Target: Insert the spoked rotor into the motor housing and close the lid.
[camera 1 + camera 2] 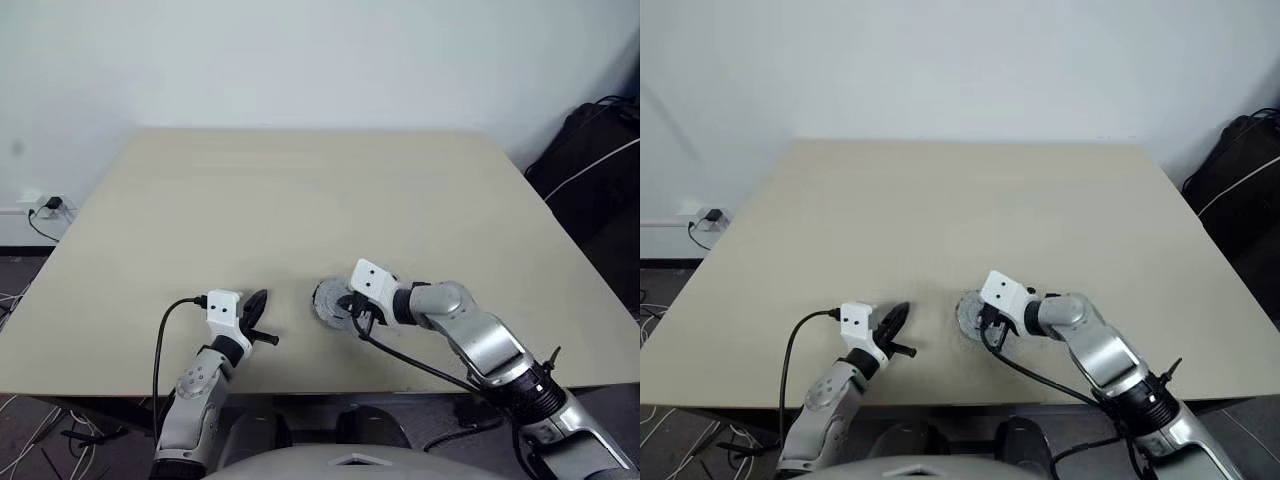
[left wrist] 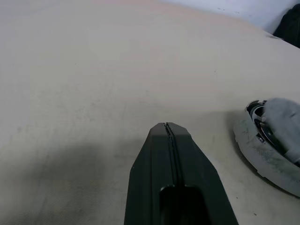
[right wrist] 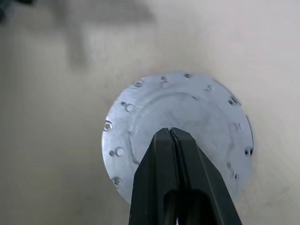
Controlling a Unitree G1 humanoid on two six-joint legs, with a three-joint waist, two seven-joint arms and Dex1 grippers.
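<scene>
The lid (image 3: 178, 122), a silver-grey disc w/ small holes round its edge, lies on top of the motor housing on the table (image 1: 300, 190) near the front edge, centre-right. Right gripper (image 3: 171, 132) sits directly over its middle, fingers clenched together, grasping nothing; whether the tips touch the disc can't be told. In the head views that gripper covers much of the lid, so what's under it isn't visible. Left gripper (image 1: 256, 303) rests near, to the lid's left, also clenched, empty. Black bag (image 1: 590, 160) off the table's right corner.
</scene>
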